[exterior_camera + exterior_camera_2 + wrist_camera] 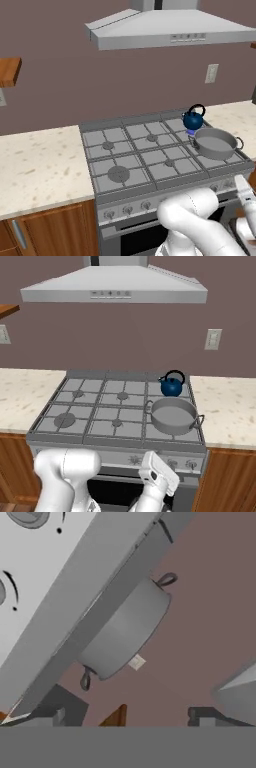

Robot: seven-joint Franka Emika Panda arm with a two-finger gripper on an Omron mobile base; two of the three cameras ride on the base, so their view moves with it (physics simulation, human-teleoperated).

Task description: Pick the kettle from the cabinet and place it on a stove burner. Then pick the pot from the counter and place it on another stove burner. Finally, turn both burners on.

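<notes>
while the tool (pixel 125 716) stands wide and empty below the stove (pixel 150 150) front, the pot (pixel 216 143) sits on the front right burner, just before the kettle (pixel 193 119).

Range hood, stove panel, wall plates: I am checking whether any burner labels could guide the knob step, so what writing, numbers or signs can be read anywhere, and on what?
No text can be read in any view.
range hood: a row of small dark marks on its front strip, too small to read.
stove front panel: knobs, with no legible labels.
wall plate: blank.
</notes>
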